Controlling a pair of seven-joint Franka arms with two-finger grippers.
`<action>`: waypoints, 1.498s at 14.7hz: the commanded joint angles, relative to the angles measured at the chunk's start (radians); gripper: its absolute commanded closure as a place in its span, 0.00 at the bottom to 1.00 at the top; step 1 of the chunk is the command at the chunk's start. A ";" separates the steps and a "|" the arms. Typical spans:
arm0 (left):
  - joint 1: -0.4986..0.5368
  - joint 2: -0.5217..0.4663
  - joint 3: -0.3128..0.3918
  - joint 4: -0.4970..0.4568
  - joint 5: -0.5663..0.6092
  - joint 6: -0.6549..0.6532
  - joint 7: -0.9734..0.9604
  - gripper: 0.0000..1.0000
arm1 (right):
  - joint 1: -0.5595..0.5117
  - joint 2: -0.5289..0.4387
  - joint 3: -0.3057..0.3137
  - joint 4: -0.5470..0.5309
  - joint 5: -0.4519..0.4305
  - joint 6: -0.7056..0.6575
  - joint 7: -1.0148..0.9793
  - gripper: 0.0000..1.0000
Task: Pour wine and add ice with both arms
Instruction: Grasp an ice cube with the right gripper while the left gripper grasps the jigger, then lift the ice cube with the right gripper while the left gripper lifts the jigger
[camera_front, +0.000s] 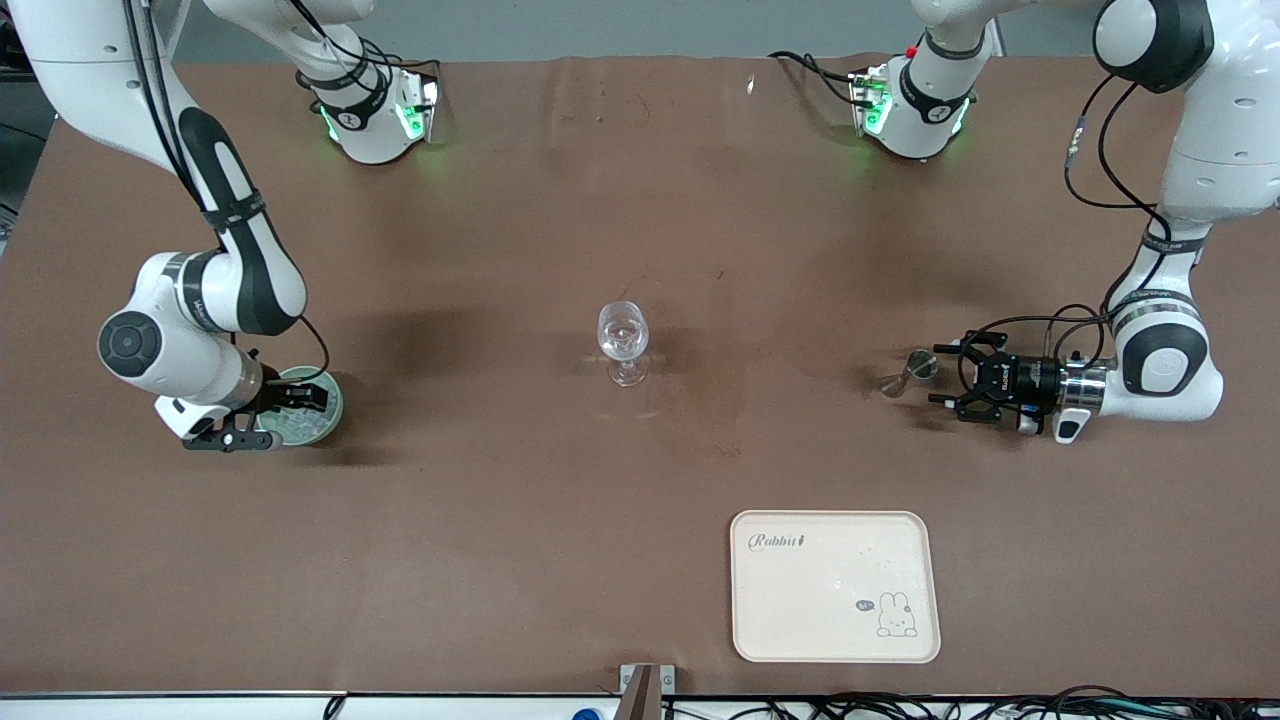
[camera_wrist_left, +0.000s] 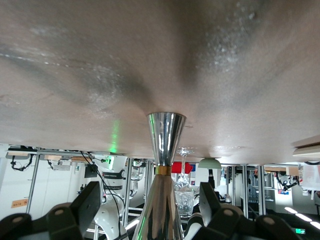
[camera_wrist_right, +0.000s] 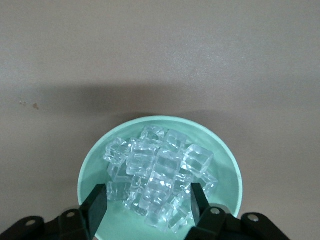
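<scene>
Right end effector spread over ice, left end effector spread just short of silver jigger, wine glass, tray.

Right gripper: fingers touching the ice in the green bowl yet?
Cannot tell. In the right wrist view the right gripper straddles the ice in the green bowl, fingers at the pile's edges; no view shows a gap or contact plainly.
</scene>
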 joint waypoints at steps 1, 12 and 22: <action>-0.002 0.020 -0.009 0.005 -0.020 0.001 0.038 0.14 | 0.002 -0.014 -0.002 -0.058 0.009 0.068 0.015 0.24; -0.025 0.048 -0.020 0.003 -0.058 0.021 0.070 0.22 | -0.003 -0.015 -0.002 -0.057 0.009 0.055 0.015 0.67; -0.033 0.056 -0.022 0.005 -0.076 0.028 0.073 0.42 | 0.000 -0.150 -0.004 0.018 0.007 -0.198 0.013 0.97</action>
